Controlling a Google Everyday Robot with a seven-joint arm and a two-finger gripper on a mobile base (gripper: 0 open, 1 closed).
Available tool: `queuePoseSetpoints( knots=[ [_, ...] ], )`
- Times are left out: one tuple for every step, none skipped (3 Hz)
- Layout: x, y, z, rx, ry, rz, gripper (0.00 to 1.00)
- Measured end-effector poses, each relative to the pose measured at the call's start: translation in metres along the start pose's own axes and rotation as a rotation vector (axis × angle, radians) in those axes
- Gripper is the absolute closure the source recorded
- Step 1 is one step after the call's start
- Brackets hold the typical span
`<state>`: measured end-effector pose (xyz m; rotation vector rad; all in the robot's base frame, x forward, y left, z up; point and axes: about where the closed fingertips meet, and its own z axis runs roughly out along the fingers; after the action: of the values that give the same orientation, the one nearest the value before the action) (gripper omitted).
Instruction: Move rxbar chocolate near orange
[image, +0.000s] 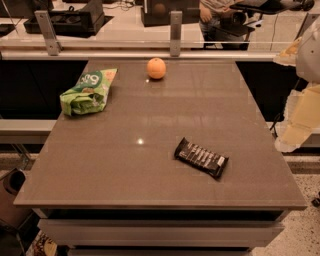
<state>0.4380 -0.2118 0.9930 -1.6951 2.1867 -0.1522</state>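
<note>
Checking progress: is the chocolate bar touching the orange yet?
Apart. The camera view shows bare tabletop between the rxbar chocolate and the orange; the tool hangs beyond its right edge.

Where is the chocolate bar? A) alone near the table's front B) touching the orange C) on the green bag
A: the rxbar chocolate lies alone near the front of the table, the orange sits at the far edge, and the gripper hangs beyond the right side.
</note>
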Motion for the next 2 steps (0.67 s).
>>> queuePoseSetpoints(
  knots=[
    [-0.001,0.000,0.000,0.002,-0.007,0.003,0.00],
    [0.000,0.003,0.012,-0.010,-0.059,0.036,0.00]
  ],
)
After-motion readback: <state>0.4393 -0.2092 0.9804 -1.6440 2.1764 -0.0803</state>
